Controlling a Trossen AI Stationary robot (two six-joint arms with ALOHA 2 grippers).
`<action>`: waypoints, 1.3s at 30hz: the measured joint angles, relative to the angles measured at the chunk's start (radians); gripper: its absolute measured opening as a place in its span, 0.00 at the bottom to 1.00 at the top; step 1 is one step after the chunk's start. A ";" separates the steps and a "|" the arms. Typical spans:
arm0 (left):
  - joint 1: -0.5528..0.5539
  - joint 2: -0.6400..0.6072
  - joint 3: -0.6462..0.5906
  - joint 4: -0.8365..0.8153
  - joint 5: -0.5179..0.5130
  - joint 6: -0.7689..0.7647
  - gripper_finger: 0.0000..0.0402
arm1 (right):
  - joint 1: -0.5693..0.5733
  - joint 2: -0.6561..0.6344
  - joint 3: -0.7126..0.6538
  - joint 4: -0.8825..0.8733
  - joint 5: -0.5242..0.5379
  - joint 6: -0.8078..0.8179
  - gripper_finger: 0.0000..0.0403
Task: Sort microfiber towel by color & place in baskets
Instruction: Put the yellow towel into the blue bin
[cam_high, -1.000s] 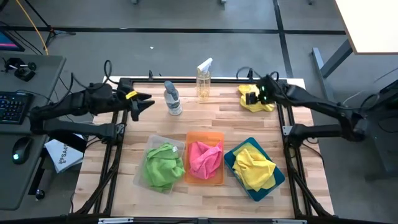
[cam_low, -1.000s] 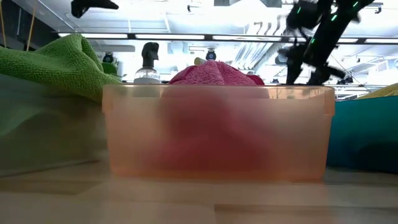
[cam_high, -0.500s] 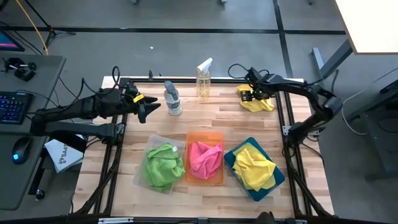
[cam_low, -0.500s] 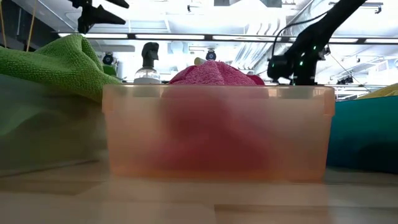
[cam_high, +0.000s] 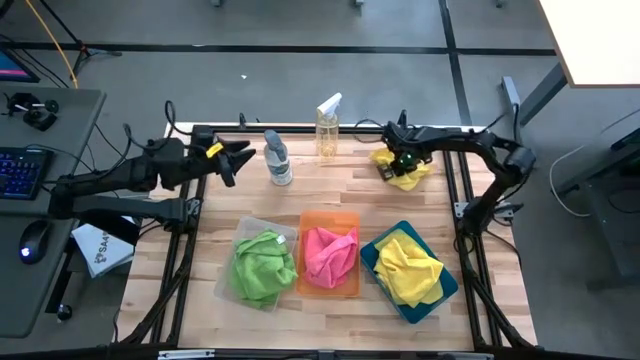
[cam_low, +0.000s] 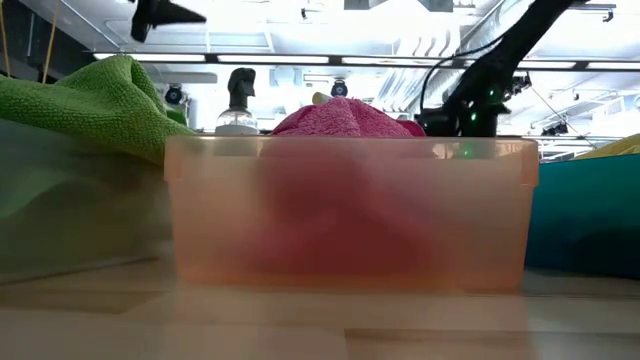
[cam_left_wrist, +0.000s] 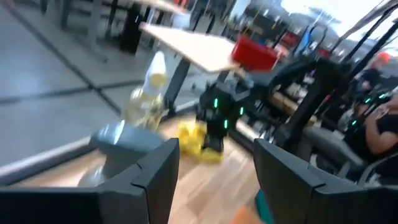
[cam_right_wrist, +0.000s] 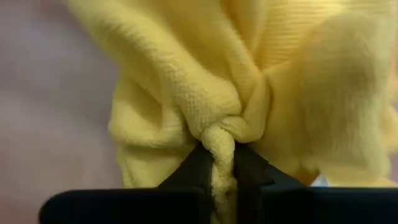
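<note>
Three baskets sit in a row near the front edge of the wooden table (cam_high: 330, 190): the clear basket (cam_high: 240, 240) with a lime green towel (cam_high: 263, 264), the orange basket (cam_high: 330, 222) with a pink towel (cam_high: 330, 254), and the teal basket (cam_high: 440, 286) with a yellow towel (cam_high: 407, 266). One loose yellow towel (cam_high: 405, 176) lies at the table's back right corner, well apart from the baskets. The right gripper (cam_high: 392, 165) is on it, and in the right wrist view the fingers (cam_right_wrist: 194, 168) are pinched narrowly on a bunched fold of that yellow cloth (cam_right_wrist: 249, 81). Two spray bottles stand along the back edge between the arms: a clear one with a dark cap (cam_high: 278, 160) and a yellowish one with a white trigger (cam_high: 328, 128). The left gripper (cam_high: 242, 156) hovers just beside the dark-capped bottle, its fingers (cam_left_wrist: 155, 171) about half open and holding nothing. From table height the orange basket (cam_low: 350, 210) blocks most of the table behind it.
</note>
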 joint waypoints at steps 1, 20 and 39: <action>0.000 0.000 0.000 0.030 -0.002 0.022 0.48 | 0.016 -0.023 -0.002 -0.021 -0.011 -0.011 0.06; 0.001 0.014 0.000 0.273 -0.061 0.210 0.48 | 0.808 -0.997 -0.002 -0.157 -0.245 0.600 0.01; 0.006 0.035 0.000 0.271 -0.053 0.200 0.48 | 1.381 -0.542 -0.018 -0.212 0.059 1.248 0.01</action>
